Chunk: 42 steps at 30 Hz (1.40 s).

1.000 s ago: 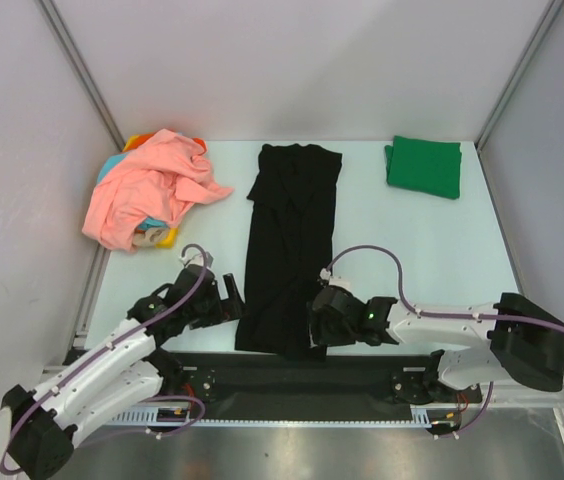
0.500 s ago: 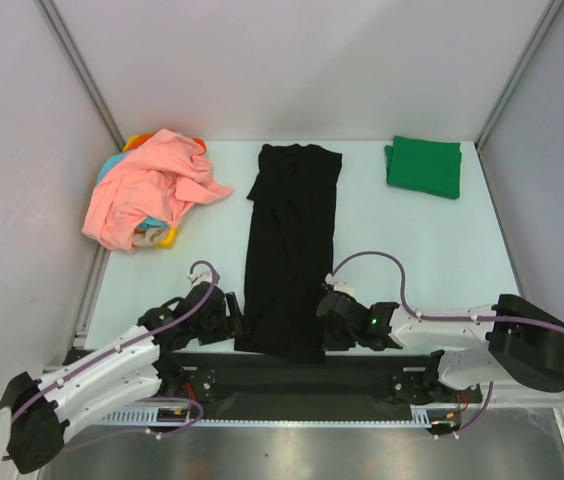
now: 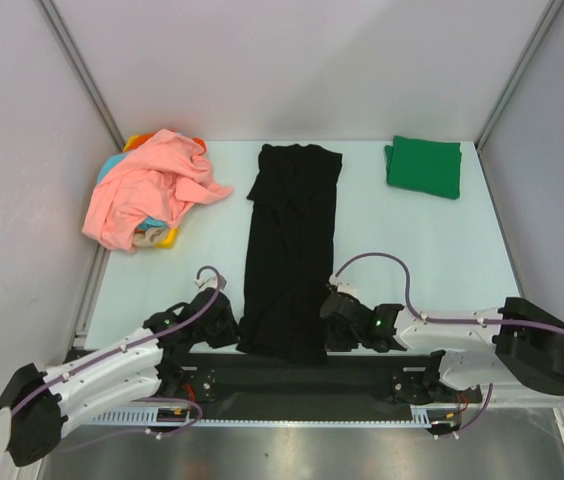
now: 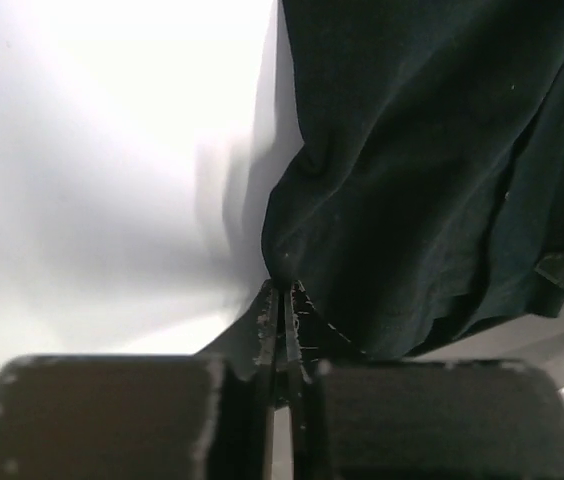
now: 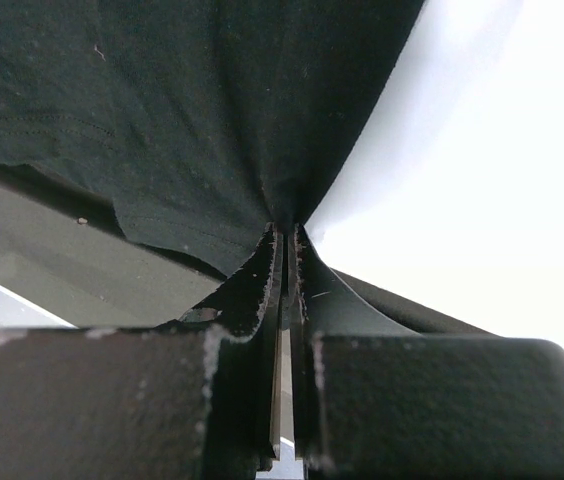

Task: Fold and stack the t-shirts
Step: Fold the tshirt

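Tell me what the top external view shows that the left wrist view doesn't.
Only the top external view: the black t-shirt laid out full length, the folded green t-shirt far right, the salmon-pink t-shirt heaped far left, and the right gripper at the hem. Only the left wrist view: close up, the left gripper with jaws pinched shut on the black cloth's edge. Both: the black t-shirt's near end and the pale table.

My left arm [image 3: 112,362] low, reaching forward, left fingers [image 4: 266,312] pressed together on the near left corner of the black t-shirt [image 3: 292,230]; my right arm [image 3: 452,325] low too, right fingers [image 5: 262,272] clamped on its near right corner
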Each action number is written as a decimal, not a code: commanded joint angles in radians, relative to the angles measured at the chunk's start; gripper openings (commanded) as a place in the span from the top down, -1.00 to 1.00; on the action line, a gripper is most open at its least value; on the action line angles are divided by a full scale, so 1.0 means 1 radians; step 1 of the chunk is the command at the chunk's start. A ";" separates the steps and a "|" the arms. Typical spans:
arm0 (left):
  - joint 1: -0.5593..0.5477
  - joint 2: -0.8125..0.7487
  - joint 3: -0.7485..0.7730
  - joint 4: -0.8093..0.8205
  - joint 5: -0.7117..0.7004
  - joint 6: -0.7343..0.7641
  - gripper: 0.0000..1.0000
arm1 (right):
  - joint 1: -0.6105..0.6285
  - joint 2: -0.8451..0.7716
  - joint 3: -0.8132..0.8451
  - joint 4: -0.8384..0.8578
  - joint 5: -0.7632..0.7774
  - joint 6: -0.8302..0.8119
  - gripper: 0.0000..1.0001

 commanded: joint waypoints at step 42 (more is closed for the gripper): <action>0.404 0.996 1.225 -0.119 0.002 0.482 0.99 | -0.709 0.507 0.887 -0.260 -0.158 -0.579 1.00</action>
